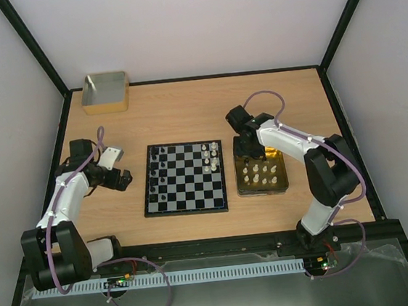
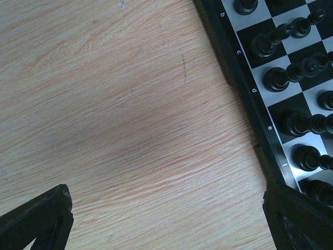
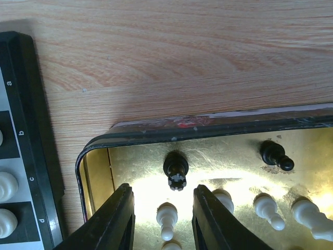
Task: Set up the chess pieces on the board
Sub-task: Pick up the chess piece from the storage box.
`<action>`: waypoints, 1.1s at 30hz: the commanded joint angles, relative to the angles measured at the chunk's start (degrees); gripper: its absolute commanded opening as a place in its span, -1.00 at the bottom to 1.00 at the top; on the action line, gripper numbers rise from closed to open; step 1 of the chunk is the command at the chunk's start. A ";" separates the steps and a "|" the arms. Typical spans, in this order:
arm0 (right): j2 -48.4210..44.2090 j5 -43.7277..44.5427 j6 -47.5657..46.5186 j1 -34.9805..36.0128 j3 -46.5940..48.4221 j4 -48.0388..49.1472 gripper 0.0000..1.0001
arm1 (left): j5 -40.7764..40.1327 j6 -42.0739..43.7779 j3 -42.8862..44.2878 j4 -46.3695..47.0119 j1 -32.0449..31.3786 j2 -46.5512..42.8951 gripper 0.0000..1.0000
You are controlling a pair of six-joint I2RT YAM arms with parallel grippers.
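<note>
Your wood-grain worktop (image 1: pixel 186 118) sat within white walls (image 1: pixel 176 24); the board (image 1: pixel 187 211) held black and cream chess pieces (image 1: pixel 161 173). Your left end effector (image 2: pixel 166 195) gaped wide; whether the right end effector (image 3: pixel 162 192) pinched anything, you couldn't tell.

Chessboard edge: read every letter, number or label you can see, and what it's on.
"a", "b", "c", "d": board border beside the white pieces, right wrist view.
"b", "c", "d", "e": border beside the black pieces, left wrist view; next mark unclear.
Gold tin rim: red smudge, unreadable.
Top view: too small.

board (image 1: pixel 187 198) flat | blk pcs (image 1: pixel 156 174) L files | wht pcs (image 1: pixel 255 168) part in tin (image 1: pixel 285 174)
</note>
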 commanded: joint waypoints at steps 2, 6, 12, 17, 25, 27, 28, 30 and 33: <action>1.24 -0.52 -1.60 -0.54 0.54 -0.36 -0.39 | -0.26 -0.28 -0.81 0.07 -0.34 -1.16 0.99; 1.52 -0.79 -1.71 -1.01 -0.33 0.28 -0.42 | -0.50 -0.29 -0.77 0.02 -0.27 -1.41 0.99; 2.16 -1.71 -1.78 -1.72 -1.76 1.98 -0.49 | -0.44 -0.28 -0.67 -0.11 -0.34 -1.41 0.99; 3.18 -2.01 -1.71 -1.90 -1.81 2.51 -0.49 | -0.44 -0.38 -0.51 -0.21 -0.34 -1.34 0.99; 4.29 -1.90 -1.07 -2.07 -2.02 2.98 -0.50 | -0.27 -0.28 -0.45 -0.28 -0.43 -1.33 0.99; 4.51 -1.84 -0.90 -2.07 -2.19 3.23 -0.51 | -0.19 -0.24 -0.42 -0.33 -0.43 -1.31 0.99; 4.58 -1.80 -0.82 -2.07 -2.24 3.26 -0.51 | -0.18 -0.24 -0.43 -0.35 -0.44 -1.33 0.99; 4.78 -1.87 -0.78 -2.07 -2.38 3.39 -0.51 | -0.18 -0.19 -0.33 -0.38 -0.43 -1.25 0.99; 5.13 -1.80 -0.69 -2.15 -2.73 3.60 -0.52 | -0.09 -0.19 -0.38 -0.29 -0.53 -1.16 0.99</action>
